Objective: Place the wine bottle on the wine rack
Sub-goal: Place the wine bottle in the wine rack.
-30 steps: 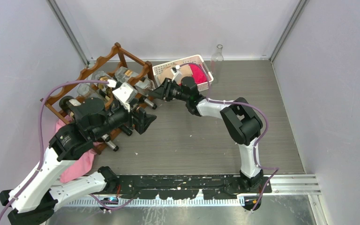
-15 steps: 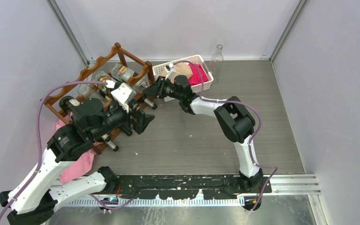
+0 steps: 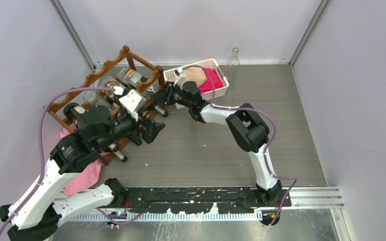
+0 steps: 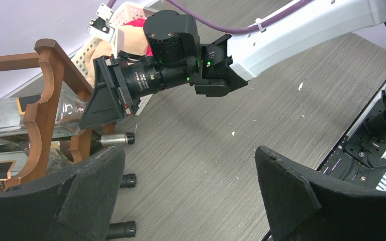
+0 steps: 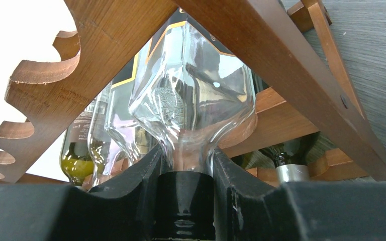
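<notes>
The wine rack (image 3: pixel 108 64) is a reddish-brown wooden frame with wavy rails at the back left. A clear glass wine bottle (image 5: pixel 191 100) with a black cap lies neck-outward in an upper tier of the rack (image 5: pixel 261 45), behind a slanted post. My right gripper (image 5: pixel 188 165) is shut on its neck and cap, right at the rack's side (image 3: pixel 162 95). The left wrist view shows that gripper (image 4: pixel 103 100) pressed against the rack post (image 4: pixel 47 85). My left gripper (image 4: pixel 191 175) hangs open over the bare tabletop in front of the rack (image 3: pixel 153 128), holding nothing.
Several other bottles lie in the rack, their capped necks (image 4: pixel 115 139) sticking out toward the table. A white basket (image 3: pixel 220 93) with red and tan cloth sits behind the right arm. A clear empty bottle (image 3: pixel 233 60) stands at the back wall. Pink cloth (image 3: pixel 83 175) lies near left.
The right arm has stretched further left, sliding the held bottle deeper into the rack. The left gripper has stayed open and almost still.
</notes>
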Tool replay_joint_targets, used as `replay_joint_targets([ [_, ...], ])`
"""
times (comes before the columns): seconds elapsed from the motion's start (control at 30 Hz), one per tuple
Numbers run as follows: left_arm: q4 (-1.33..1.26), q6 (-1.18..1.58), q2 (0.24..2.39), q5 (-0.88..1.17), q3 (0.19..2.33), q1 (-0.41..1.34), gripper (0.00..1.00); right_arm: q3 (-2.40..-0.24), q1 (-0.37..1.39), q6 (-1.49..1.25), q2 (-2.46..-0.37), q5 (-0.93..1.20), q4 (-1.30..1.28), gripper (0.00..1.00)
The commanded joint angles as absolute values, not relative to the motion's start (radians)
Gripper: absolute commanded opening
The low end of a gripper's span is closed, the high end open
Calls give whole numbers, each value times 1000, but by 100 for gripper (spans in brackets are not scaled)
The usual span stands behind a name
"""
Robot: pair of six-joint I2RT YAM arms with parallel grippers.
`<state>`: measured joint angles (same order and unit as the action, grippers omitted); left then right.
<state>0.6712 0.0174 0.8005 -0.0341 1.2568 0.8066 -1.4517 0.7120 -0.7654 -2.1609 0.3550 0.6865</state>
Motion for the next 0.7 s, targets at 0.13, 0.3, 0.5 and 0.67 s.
replay_joint_targets([
  [0.13,659,5,787,-42,1305,804,100,-1581,726,-729,-2143,295,925,1],
  [0.3,659,5,782,-42,1302,804,100,-1604,729,-731,-2163,281,924,1],
  [0.5,659,5,783,-41,1305,804,100,-1623,730,-729,-2177,262,918,1],
  [0.67,661,5,782,-39,1306,804,100,-1640,736,-722,-2187,244,896,1],
])
